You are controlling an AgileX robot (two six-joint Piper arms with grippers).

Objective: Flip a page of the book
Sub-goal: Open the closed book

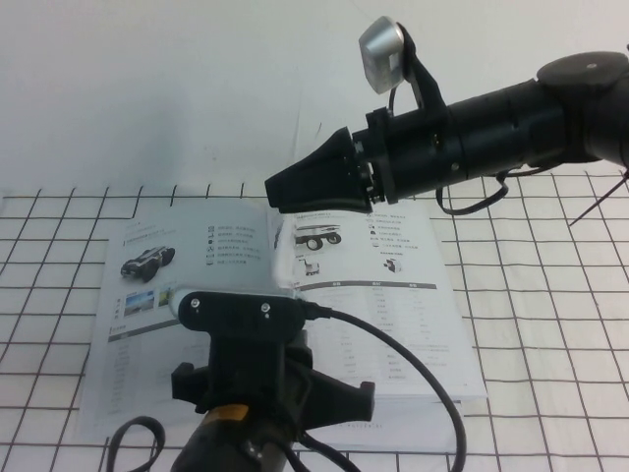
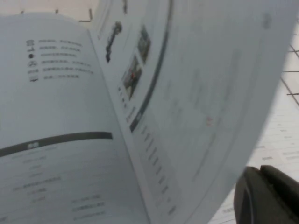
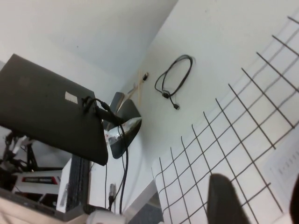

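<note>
We're looking at the book (image 1: 285,315), a thick white catalogue lying open on the tabletop (image 1: 550,295), which is white with a black grid of lines. Its left-hand leaf shows a single black wheeled robot with small icons and text beside it; the right-hand leaf carries a flat wheeled cart at the top, then grey-headed tables and fine print below. In the left wrist view we see the page (image 2: 201,93) lifted and curving up off the open spread, thin and white, printed with small photos, a dark band and rows of text.

The left pincer (image 2: 261,200) is held well above the near middle of the book, hidden in the high view by its own wrist; only a dark finger shows by the raised page's edge, and we cannot tell how far apart its fingers stand or whether they hold paper.

The right pincer (image 1: 305,187) hangs above the book's far edge near the spine, pointing left. Its fingers (image 3: 226,198) stand apart with nothing between them.

A black cable (image 3: 174,77) lies coiled on the white surface beyond the grid.
</note>
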